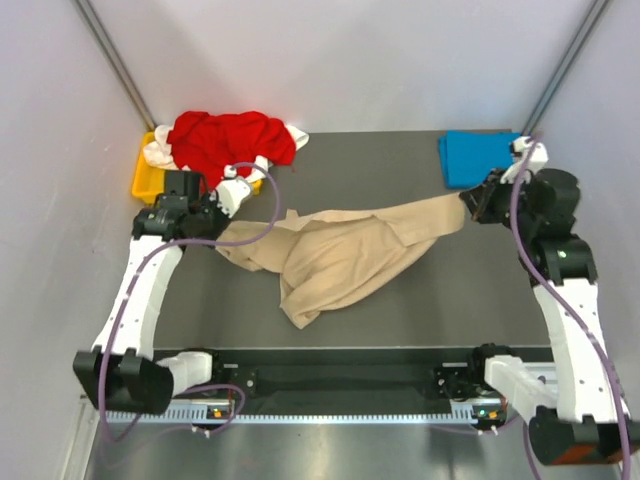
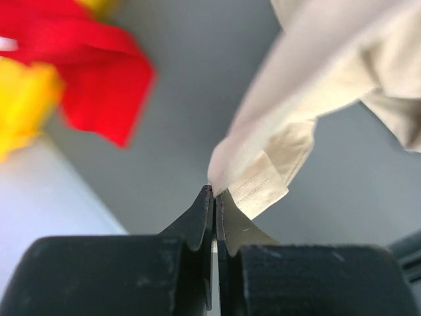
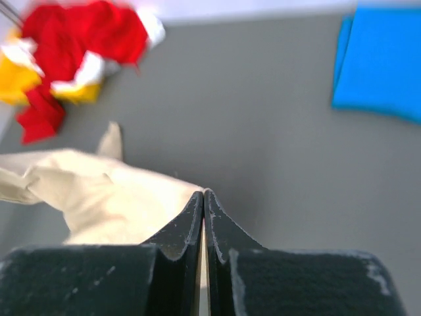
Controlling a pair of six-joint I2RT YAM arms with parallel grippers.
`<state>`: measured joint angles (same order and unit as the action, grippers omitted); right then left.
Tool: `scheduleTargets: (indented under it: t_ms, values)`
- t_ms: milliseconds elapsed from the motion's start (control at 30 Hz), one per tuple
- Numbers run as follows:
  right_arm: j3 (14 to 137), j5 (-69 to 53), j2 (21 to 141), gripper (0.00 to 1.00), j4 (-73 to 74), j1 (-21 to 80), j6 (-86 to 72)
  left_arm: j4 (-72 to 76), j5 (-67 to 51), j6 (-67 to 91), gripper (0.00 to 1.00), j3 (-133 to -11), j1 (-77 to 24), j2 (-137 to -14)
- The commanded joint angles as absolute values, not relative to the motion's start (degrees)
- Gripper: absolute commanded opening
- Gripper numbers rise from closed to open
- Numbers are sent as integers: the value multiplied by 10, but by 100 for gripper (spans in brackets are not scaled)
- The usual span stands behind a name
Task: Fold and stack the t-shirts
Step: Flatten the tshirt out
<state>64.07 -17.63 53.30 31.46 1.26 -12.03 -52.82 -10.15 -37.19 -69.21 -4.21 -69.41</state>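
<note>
- Two claws hold the beige t-shirt point(image 1: 340, 250), spread mid-counter point(image 1: 400, 310): left claw point(image 2: 214, 192) clamped on a stitched hem, right claw point(image 3: 202, 193) pressed together on the opposite end
- Soft, light, limp cloth that sags and bunches; hems and corners look like the surest holds
- Long axis runs 9 o'clock to 2 o'clock, rumpled bulk drooping toward 6
- Folded blue t-shirt point(image 1: 475, 155) at 1 o'clock, red t-shirt point(image 1: 225, 135) at 11

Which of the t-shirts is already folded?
The bright blue cloth t-shirt, flat and squared, far right; the beige cloth shirt sprawls, the red cloth shirt lies heaped.
</note>
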Motion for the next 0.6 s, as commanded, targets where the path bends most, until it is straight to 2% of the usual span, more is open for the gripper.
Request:
scheduleTargets:
  t_ms: [0, 133, 233, 333, 367, 433, 467, 500, 533, 567]
  values:
    - [706, -166, 482, 0, 338, 4, -115, -522, -60, -341, 0, -741, -38, -637]
    - [750, -169, 472, 0, 357, 4, -115, -495, 27, -318, 0, -813, -15, -647]
    - [776, -164, 493, 0, 324, 4, -119, -455, 40, -307, 0, -866, -5, -669]
    - [830, -202, 595, 0, 238, 4, -154, -407, 40, -276, 0, -935, -5, -748]
    - [861, -225, 635, 0, 223, 4, -162, -401, 46, -264, 0, -1001, -5, -781]
    - [998, -236, 771, 0, 208, 4, -178, -396, 78, -230, 0, -1089, -5, -888]
    - [1056, -232, 817, 0, 214, 4, -181, -401, 89, -215, 0, -1195, -5, -924]
    - [1183, -227, 902, 0, 224, -13, -185, -408, 97, -210, 0, -1254, -5, -996]
    - [1250, -220, 941, 0, 250, -17, -198, -415, 122, -207, 0, -1317, -5, -1029]
    - [1316, -214, 977, 0, 262, -21, -208, -418, 133, -207, 0, -1431, -4, -1059]
